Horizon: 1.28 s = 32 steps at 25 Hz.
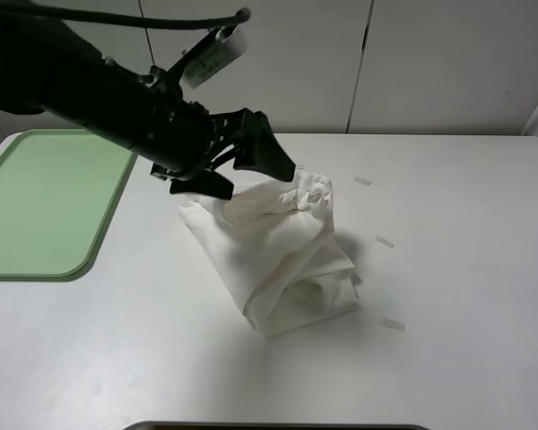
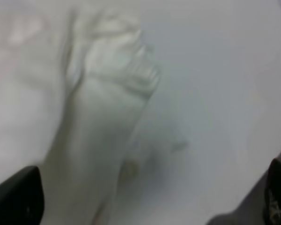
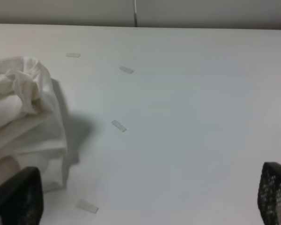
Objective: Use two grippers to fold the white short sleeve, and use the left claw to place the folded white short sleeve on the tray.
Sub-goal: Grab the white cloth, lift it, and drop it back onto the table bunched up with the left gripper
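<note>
The white short sleeve (image 1: 282, 255) lies in a bunched, partly folded heap at the middle of the table, with a crumpled peak standing up at its far end. My left gripper (image 1: 240, 172) hangs just above and to the left of that peak, jaws spread wide and holding nothing. The left wrist view shows the cloth (image 2: 93, 117) blurred and close, between the two black fingertips (image 2: 16, 197). My right gripper (image 3: 145, 197) is open and empty over bare table to the right of the shirt (image 3: 23, 122); it is out of the exterior high view. The green tray (image 1: 36, 202) sits at the far left.
Three small tape strips (image 1: 385, 241) lie on the white table to the right of the shirt; they also show in the right wrist view (image 3: 118, 126). White cabinet doors stand behind the table. A dark edge (image 1: 278, 426) shows at the table's front.
</note>
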Motion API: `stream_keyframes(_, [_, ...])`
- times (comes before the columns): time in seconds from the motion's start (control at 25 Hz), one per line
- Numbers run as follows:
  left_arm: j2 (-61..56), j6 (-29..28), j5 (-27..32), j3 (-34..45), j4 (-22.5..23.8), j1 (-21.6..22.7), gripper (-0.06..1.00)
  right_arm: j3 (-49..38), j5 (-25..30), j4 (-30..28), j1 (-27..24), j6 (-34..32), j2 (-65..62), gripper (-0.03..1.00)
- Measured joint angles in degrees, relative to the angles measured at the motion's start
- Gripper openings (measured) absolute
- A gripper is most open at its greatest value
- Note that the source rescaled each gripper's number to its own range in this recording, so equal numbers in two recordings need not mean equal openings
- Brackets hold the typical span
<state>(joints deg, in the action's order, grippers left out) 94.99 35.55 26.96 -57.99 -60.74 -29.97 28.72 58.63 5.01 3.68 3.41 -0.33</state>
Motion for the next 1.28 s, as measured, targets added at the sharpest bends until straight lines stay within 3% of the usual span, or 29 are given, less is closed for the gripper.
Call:
stream_keyframes(0.28, [-0.36,-3.05,8.74,6.95,-2.54,7.03,0.93,0.0,0.0,0.0,0.0,0.0,0.0,1.0])
stream_keyframes(0.44, [-0.36,-3.17,7.98,8.98,-2.55,8.52,0.93,0.0,0.0,0.0,0.0,0.0,0.0,1.0])
stream_keyframes(0.52, [-0.41,-3.07,4.7,10.55,-2.68,8.94,0.93,0.0,0.0,0.0,0.0,0.0,0.0,1.0])
stream_keyframes(0.64, [-0.41,-0.16,0.07,11.28,-5.24,9.01,0.93,0.0,0.0,0.0,0.0,0.0,0.0,1.0])
stream_keyframes(0.76, [-0.15,5.83,-3.05,11.28,-11.08,9.01,0.93,0.0,0.0,0.0,0.0,0.0,0.0,1.0])
stream_keyframes(1.28, [12.3,19.42,-5.16,5.86,-25.97,6.57,0.93,-0.06,0.0,0.0,0.0,0.0,0.0,1.0])
